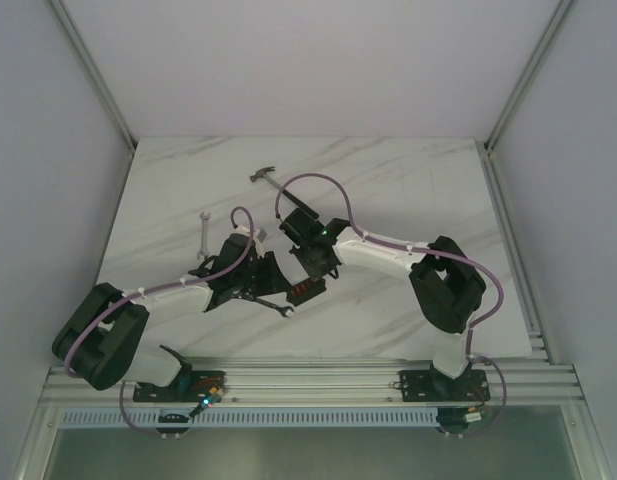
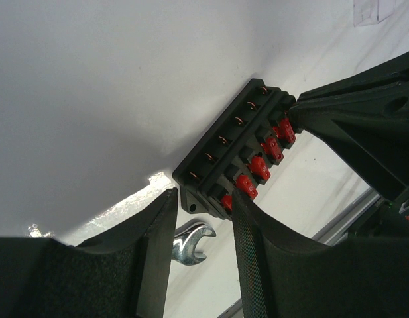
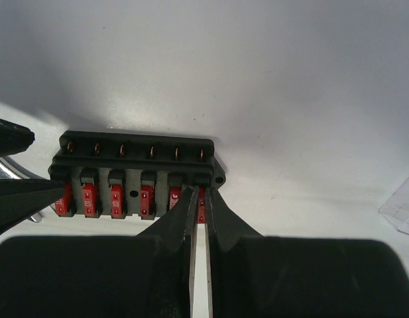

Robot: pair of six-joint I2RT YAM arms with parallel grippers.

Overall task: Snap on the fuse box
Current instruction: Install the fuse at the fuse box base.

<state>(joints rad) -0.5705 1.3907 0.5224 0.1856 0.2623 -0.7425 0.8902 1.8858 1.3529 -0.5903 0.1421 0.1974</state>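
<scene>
Crosswise, fuse box point(image 3: 138, 165), fuses point(image 3: 89, 199) upward

Marble table point(image 1: 408, 180) (hammer point(image 1: 265, 176), wrench point(image 1: 202, 233), fuse box point(image 1: 306, 291))

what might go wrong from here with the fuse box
1. The right jaws, shut, sit at one end of the fuse box only; a push there could tip it or slide it on the smooth table.
2. The left jaws have closed on the box's other end, but they may not steady it.
3. The wrench lies close by that end; a shifting box could bump it.
</scene>
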